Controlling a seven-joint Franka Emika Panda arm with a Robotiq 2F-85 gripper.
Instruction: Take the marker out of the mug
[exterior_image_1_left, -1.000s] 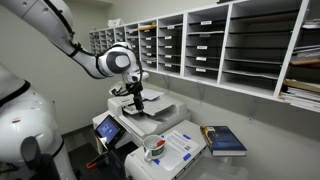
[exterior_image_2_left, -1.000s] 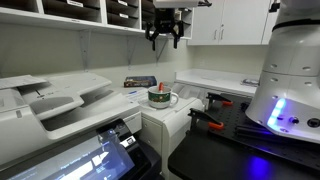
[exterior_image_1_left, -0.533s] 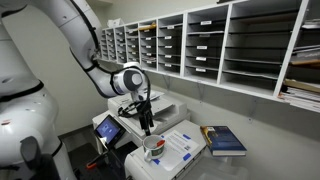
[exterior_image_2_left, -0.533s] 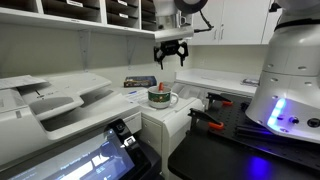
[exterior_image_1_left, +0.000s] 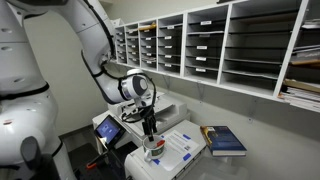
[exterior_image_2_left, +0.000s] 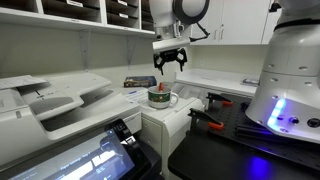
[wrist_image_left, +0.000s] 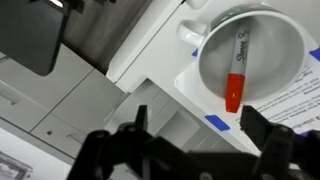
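Observation:
The white mug (wrist_image_left: 250, 45) stands on a white sheet in the wrist view, its handle pointing left. The marker (wrist_image_left: 237, 68), light grey with a red cap, leans inside it, the red end over the rim. My gripper (wrist_image_left: 200, 140) is open and empty, its dark fingers below the mug in this view. In both exterior views the gripper (exterior_image_1_left: 149, 128) (exterior_image_2_left: 169, 63) hangs just above the mug (exterior_image_1_left: 153, 148) (exterior_image_2_left: 160, 97), apart from it.
A blue book (exterior_image_1_left: 224, 139) lies beside the sheet the mug stands on. A white printer (exterior_image_2_left: 60, 100) with a touchscreen (exterior_image_1_left: 108, 127) stands close by. Mail-slot shelves (exterior_image_1_left: 220, 45) line the wall. The robot base (exterior_image_2_left: 290, 80) stands on a dark bench.
My gripper has come down from high above the printer to just over the mug, staying open.

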